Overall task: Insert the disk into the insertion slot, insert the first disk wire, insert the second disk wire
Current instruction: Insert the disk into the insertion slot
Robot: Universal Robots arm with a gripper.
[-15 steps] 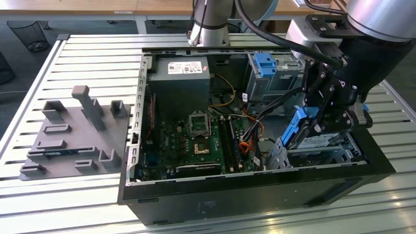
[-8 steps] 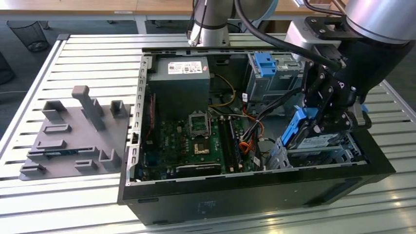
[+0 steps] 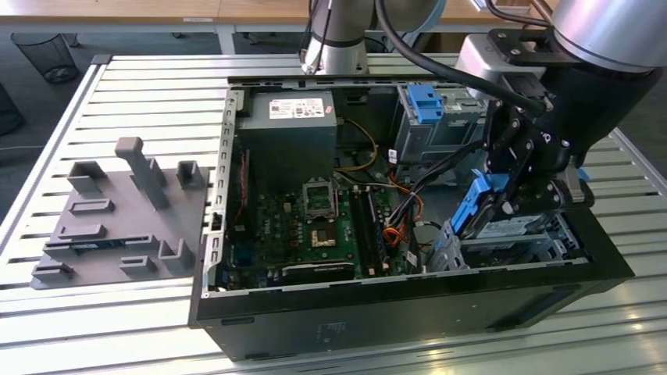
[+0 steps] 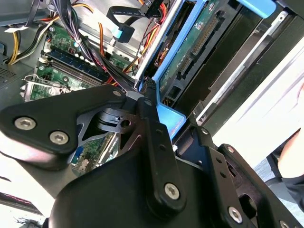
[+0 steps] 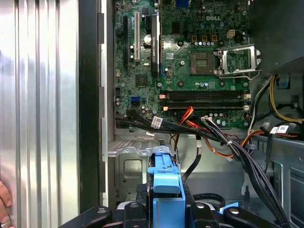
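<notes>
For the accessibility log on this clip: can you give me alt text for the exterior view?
A robot arm's pincer grips the disk in its blue frame, tilted steeply over the insertion slot at the exterior view's right of an open computer case. A grey fixture plate lies beside the case on a slatted metal table.

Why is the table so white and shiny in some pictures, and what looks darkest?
First wrist view: glare turns the slatted table nearly white, yet the disk in the hand shows bright blue. Exterior view: light streaks the table; the computer case front looks darkest.
</notes>
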